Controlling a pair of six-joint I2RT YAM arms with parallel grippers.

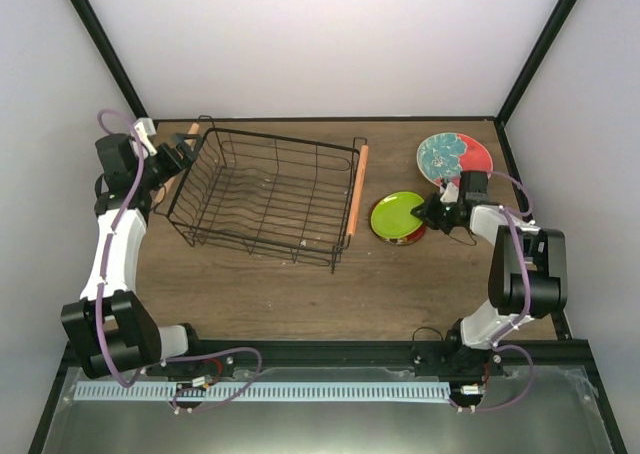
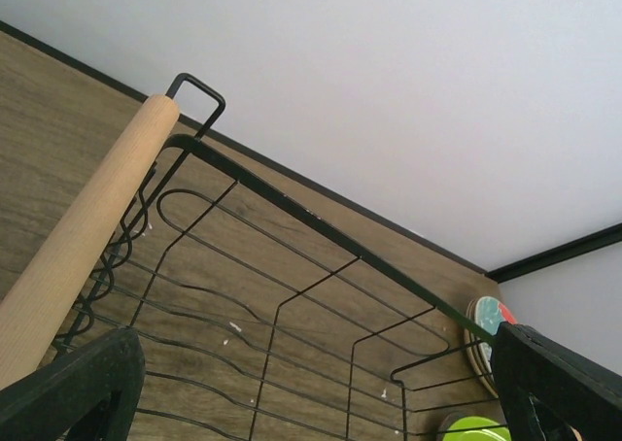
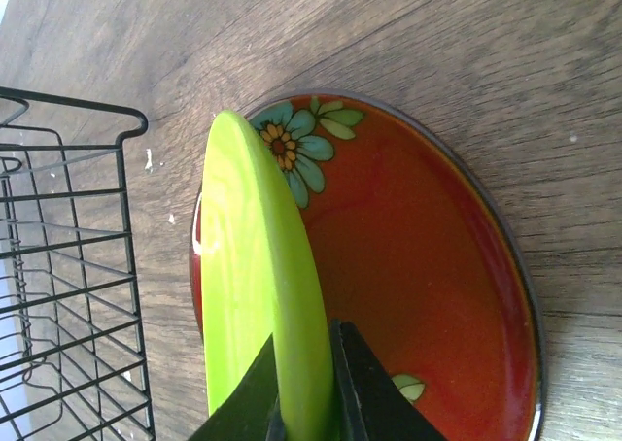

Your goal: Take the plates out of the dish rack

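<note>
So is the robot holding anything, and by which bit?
The right gripper pinches the lime green plate by its rim, over the red plate. The left gripper is open, holding nothing.

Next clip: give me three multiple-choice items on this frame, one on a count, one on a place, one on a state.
1. How many plates stand in the dish rack?
A) none
B) two
C) five

2. Where is the lime green plate?
A) inside the rack
B) over the red flowered plate, right of the rack
C) beside the left arm's base

3. The right gripper is:
A) open, clear of everything
B) shut on the lime green plate
C) shut on a wooden handle

Answers:
1 A, the top view shows only bare wires in the rack.
2 B, the right wrist view shows it tilted above the red flowered plate.
3 B, its fingers clamp the plate's edge.
</note>
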